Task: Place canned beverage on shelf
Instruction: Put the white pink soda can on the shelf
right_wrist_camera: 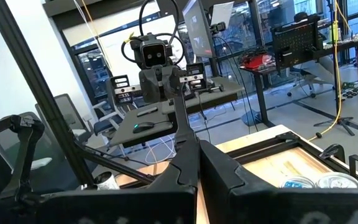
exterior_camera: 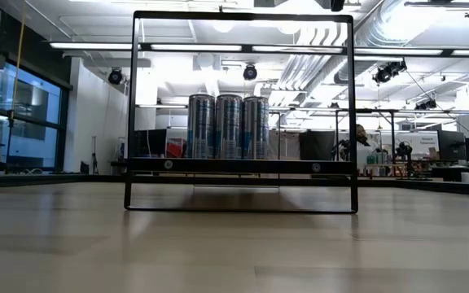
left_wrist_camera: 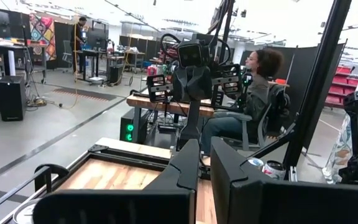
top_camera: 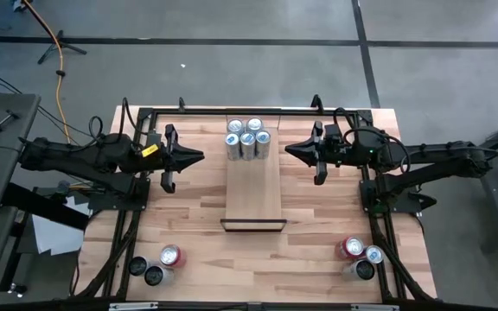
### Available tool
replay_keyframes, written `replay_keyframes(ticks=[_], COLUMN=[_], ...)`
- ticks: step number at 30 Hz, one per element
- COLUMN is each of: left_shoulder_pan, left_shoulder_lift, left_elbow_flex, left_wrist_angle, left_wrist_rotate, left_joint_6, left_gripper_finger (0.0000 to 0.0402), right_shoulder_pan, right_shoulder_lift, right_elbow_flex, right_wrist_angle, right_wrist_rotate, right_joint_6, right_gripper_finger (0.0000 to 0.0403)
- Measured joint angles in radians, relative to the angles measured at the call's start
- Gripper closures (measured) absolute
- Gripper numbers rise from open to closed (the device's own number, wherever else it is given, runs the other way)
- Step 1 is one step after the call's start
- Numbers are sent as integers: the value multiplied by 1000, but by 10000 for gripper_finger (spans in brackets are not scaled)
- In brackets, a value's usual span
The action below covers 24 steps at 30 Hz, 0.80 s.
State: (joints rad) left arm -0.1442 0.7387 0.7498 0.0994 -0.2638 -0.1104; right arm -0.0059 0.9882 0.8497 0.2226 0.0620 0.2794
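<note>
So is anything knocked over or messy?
Nothing stands out. Five cans stand upright together on the shelf; spare cans wait upright at both near corners. Left hand and right hand are shut and empty.

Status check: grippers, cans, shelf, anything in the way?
Left gripper and right gripper shut, empty, flanking the shelf. Five cans at its far end. Spare cans on the near table corners. Nothing obstructing.

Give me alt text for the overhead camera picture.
Five silver cans stand clustered at the far end of the shelf on a wooden table. The shut left gripper and shut right gripper flank it, empty. More cans sit at both near corners.
</note>
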Motion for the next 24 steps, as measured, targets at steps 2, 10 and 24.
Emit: replay_keyframes(ticks=[2, 10, 24], left_shoulder_pan=[0, 0, 0], left_shoulder_lift=[0, 0, 0], left_elbow_flex=[0, 0, 0], left_wrist_angle=[0, 0, 0], left_wrist_rotate=[0, -1, -5], left_joint_6=[0, 0, -1], left_gripper_finger=[401, 401, 401], right_shoulder_pan=[0, 0, -1], right_shoulder_lift=[0, 0, 0], right_elbow_flex=[0, 0, 0], right_wrist_angle=[0, 0, 0], right_wrist_rotate=[0, 0, 5], right_joint_6=[0, 0, -10], right_gripper_finger=[403, 403, 343])
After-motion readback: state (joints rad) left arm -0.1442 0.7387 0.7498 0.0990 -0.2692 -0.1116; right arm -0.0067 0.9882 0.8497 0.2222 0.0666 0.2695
